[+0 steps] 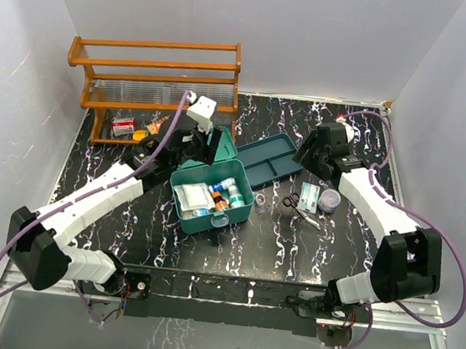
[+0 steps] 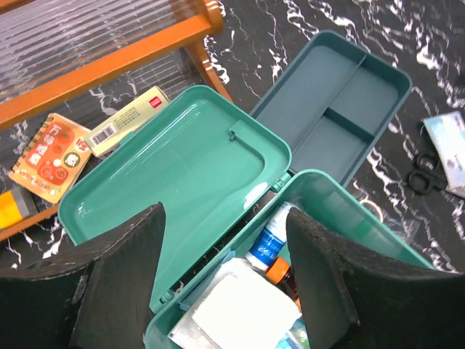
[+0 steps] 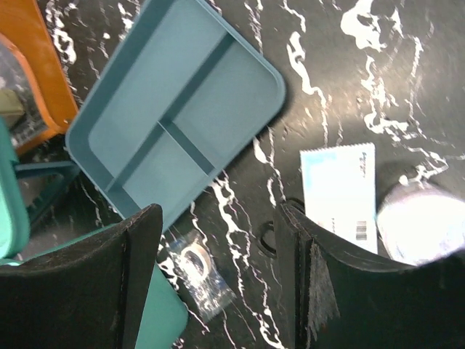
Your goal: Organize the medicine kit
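Observation:
The teal-green medicine kit (image 1: 241, 212) stands open at the table's middle, its lid (image 2: 174, 174) tipped back. Inside lie white gauze packets (image 2: 240, 309), a blue-labelled white bottle (image 2: 270, 240) and an orange-capped brown bottle (image 2: 280, 271). My left gripper (image 2: 225, 287) is open and empty just above the kit's back edge. My right gripper (image 3: 218, 273) is open and empty above the table right of the kit, behind and to the right of a clear bag with a tape roll (image 3: 196, 265). The blue-teal three-compartment tray (image 1: 270, 160) lies behind the kit and also shows in the right wrist view (image 3: 174, 109).
A brown wooden rack (image 1: 156, 73) stands at the back left, with small boxes (image 2: 123, 120) and a booklet (image 2: 49, 155) under it. Scissors (image 1: 297, 207), a light blue sachet (image 3: 338, 193) and a round lidded container (image 1: 329, 200) lie right of the kit.

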Controlling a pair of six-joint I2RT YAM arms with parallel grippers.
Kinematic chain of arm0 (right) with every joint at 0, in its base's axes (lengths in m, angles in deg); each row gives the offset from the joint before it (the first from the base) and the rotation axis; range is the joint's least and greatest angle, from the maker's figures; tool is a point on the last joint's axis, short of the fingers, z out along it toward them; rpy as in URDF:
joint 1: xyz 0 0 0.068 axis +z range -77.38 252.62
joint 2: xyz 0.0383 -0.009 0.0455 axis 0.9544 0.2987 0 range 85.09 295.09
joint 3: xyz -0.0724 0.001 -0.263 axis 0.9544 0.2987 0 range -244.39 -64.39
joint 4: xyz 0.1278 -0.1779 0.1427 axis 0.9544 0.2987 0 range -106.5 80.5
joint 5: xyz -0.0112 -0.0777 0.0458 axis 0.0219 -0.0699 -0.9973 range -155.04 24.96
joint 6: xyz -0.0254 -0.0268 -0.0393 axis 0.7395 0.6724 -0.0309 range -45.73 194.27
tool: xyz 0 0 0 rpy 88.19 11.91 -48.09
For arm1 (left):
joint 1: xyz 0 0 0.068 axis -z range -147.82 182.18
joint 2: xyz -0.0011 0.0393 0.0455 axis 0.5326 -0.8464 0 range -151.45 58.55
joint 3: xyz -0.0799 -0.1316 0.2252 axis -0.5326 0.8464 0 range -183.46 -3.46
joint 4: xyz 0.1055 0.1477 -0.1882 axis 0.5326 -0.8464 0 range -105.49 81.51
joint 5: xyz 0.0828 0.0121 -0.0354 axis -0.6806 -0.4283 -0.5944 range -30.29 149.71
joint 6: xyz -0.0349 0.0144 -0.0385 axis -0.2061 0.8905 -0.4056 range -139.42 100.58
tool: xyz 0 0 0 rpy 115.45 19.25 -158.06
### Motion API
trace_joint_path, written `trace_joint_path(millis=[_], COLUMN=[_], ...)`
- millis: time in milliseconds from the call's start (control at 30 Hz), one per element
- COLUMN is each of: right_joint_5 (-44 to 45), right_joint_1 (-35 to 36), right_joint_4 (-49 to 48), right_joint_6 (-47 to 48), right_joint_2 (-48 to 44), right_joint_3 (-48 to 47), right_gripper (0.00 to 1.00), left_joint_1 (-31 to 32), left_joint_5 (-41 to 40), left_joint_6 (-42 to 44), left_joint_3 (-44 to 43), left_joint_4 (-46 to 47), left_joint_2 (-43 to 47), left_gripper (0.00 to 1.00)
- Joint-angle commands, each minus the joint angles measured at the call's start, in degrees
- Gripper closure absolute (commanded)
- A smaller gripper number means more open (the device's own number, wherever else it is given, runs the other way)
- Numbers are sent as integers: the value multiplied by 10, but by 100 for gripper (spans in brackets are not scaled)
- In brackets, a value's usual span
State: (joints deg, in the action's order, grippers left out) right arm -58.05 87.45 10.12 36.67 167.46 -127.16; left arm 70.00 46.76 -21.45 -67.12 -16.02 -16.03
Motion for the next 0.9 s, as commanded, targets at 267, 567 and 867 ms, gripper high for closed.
trace_joint_path(millis=[267, 567, 867], right_joint_5=[-130, -146, -135], right_joint_1=[12, 89, 109], right_joint_4=[32, 23, 27], right_joint_6=[89, 95, 121], right_joint_2=[1, 87, 149], right_joint_3=[25, 0, -32], right_gripper=[51, 54, 62], left_joint_1=[-87, -165, -166], left_joint_5=[51, 73, 96], left_joint_6=[-208, -265, -296], left_joint_3=[-27, 18, 28], left_joint_4=[-102, -63, -37], left_joint_2=[34, 81, 69], left_gripper=[27, 25, 24])
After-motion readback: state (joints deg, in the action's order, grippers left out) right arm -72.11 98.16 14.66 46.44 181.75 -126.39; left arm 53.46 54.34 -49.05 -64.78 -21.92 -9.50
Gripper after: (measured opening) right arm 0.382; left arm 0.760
